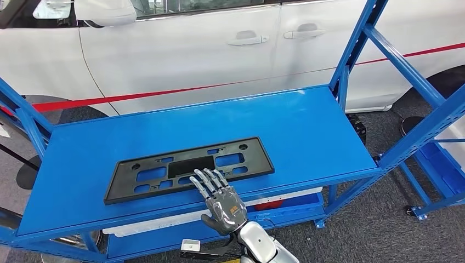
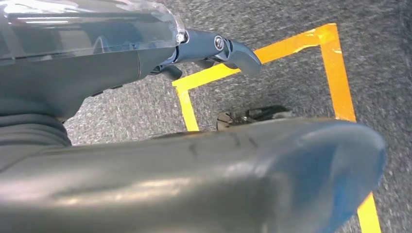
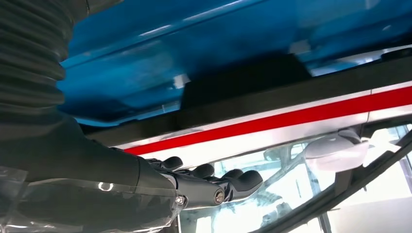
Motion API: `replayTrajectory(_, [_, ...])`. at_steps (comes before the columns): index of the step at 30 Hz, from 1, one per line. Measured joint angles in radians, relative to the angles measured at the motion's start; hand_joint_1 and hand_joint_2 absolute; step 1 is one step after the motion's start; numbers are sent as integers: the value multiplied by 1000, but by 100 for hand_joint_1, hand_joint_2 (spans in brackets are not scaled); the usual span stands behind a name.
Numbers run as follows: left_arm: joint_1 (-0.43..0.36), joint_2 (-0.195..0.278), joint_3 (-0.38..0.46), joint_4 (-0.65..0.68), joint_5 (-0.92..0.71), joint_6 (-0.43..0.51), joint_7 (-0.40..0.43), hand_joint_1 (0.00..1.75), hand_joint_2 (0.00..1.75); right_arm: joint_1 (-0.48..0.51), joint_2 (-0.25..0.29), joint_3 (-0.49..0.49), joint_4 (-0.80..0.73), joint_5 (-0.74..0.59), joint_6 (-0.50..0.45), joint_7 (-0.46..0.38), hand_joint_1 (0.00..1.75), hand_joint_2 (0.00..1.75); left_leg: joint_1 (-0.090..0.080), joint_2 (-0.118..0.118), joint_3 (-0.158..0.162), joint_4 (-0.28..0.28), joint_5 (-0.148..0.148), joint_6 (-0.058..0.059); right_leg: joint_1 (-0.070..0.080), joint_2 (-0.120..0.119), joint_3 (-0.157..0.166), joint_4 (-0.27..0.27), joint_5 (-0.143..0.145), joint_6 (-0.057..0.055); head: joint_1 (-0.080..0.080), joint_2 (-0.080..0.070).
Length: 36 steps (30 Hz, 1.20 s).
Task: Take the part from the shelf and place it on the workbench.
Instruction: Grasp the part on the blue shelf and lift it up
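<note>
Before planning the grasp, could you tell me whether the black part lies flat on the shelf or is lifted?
Flat: the black part lies on the blue shelf; the right hand reaches over its near edge.

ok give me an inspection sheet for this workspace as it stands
surface: blue shelf deck, flat, bare around the part.
job's things: black plastic part, a long flat panel with cutouts, lying on the deck near its front edge; workbench not seen.
clutter: red and white things on the lower shelf, too hidden to name.
hands: right hand fingers spread, tips over the part's front edge, not gripping; left hand hangs over the floor, holding nothing.
cables: a black one near the right wrist.
surroundings: white car with a red stripe behind the shelf; grey carpet with orange tape lines.
</note>
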Motion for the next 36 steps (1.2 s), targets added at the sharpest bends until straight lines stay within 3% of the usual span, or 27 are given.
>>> replayTrajectory(3, [-1,-1,-7,0,-5,-5,0,0,0,-12,8,9,0,2,22,14,0,175,-4,-1,6,-19,3,13,2,0,-2,-1,2,16,0,0])
replayTrajectory(5, [-1,-2,-11,0,-10,-10,1,0,0,-20,13,11,-3,0,40,25,0,175,1,-1,8,-27,10,24,1,0,-13,26,-20,26,0,0])
replayTrajectory(6, [-2,-3,-13,0,-13,-13,2,0,0,-24,14,12,-7,-1,51,32,0,175,3,0,8,-30,12,30,0,0,-32,67,-46,31,1,0])
replayTrajectory(8, [-3,-4,-16,0,-19,-17,6,0,0,-31,16,14,-16,-4,77,47,0,175,3,1,6,-30,13,34,-4,0,-97,205,-115,37,1,0])
replayTrajectory(9, [-2,-4,-18,0,-21,-19,7,0,0,-33,17,15,-21,-5,90,54,0,175,3,1,5,-30,13,35,-6,0,-127,267,-136,39,1,0])
replayTrajectory(10, [-2,-5,-20,0,-23,-20,8,0,0,-35,18,15,-25,-5,100,58,0,175,3,1,5,-29,13,35,-7,-1,-144,298,-138,41,1,0])
replayTrajectory(11, [-2,-5,-21,0,-26,-22,9,0,0,-39,20,16,-30,-5,110,62,0,175,2,0,5,-28,12,34,-7,-1,-141,290,-119,40,1,0])
replayTrajectory(12, [-2,-5,-22,0,-28,-23,9,0,0,-45,23,16,-35,-5,118,65,0,175,2,0,6,-26,11,33,-7,-1,-118,239,-85,39,1,0])
replayTrajectory(13, [-2,-6,-24,0,-29,-26,9,0,0,-52,27,16,-40,-4,125,67,0,175,2,-1,7,-25,9,31,-8,-1,-83,168,-45,36,1,0])
replayTrajectory(15, [-3,-7,-28,0,-29,-31,9,0,0,-71,38,16,-47,-4,139,71,0,175,-1,-2,6,-19,5,22,-5,-1,-25,45,-2,28,1,0])
replayTrajectory(17, [-3,-7,-29,0,-26,-33,8,0,0,-84,49,17,-50,-3,150,72,0,175,-4,-1,3,-17,3,12,0,0,-12,8,0,18,1,0])
replayTrajectory(20, [-3,-8,-29,0,-19,-32,9,0,0,-94,63,17,-51,-3,162,73,0,175,0,-1,-4,0,-12,-5,-3,0,-11,1,5,0,1,0])
replayTrajectory(22, [-3,-9,-29,0,-16,-31,11,0,0,-102,72,17,-51,-3,173,73,0,175,3,-1,-43,88,-64,-15,-6,-2,-10,-2,6,-9,1,0])
replayTrajectory(24, [-1,-10,-29,0,-15,-32,12,0,0,-109,76,17,-47,-3,185,77,0,175,5,-1,-107,223,-122,-21,-4,-3,-10,-2,5,-13,1,0])
replayTrajectory(25, [0,-10,-29,0,-16,-33,12,0,0,-110,77,17,-45,-4,190,81,0,175,5,0,-129,267,-132,-22,-3,-3,-10,-1,5,-13,1,0])
replayTrajectory(26, [1,-10,-29,0,-18,-34,12,0,0,-112,77,17,-41,-4,194,86,0,175,5,0,-132,271,-120,-22,-2,-3,-9,-1,5,-13,1,0])
replayTrajectory(27, [3,-10,-30,0,-20,-35,12,0,0,-115,78,17,-39,-2,197,90,0,175,5,0,-117,236,-91,-20,-2,-2,-8,-1,4,-13,1,0])
replayTrajectory(29, [3,-10,-32,0,-24,-37,10,0,0,-123,79,17,-36,4,202,101,0,175,4,0,-54,98,-20,-12,0,1,-5,0,2,-10,1,0])
replayTrajectory(30, [2,-10,-33,0,-26,-38,9,0,0,-129,80,17,-35,9,205,105,0,175,2,-1,-28,39,0,-7,1,2,-6,2,2,-7,1,0])
replayTrajectory(31, [2,-10,-35,0,-28,-39,8,0,0,-133,80,17,-35,13,209,109,0,175,0,-1,-12,3,9,-3,3,2,-8,3,2,-2,1,0])
replayTrajectory(34, [3,-11,-36,0,-30,-42,8,0,0,-140,81,16,-33,31,220,120,0,175,-2,-2,-7,-18,11,12,3,2,-11,4,2,14,1,0])
replayTrajectory(36, [4,-12,-37,0,-31,-45,8,0,0,-145,81,14,-32,44,227,127,0,175,3,0,-4,-26,17,24,2,2,-25,39,-24,25,1,0])
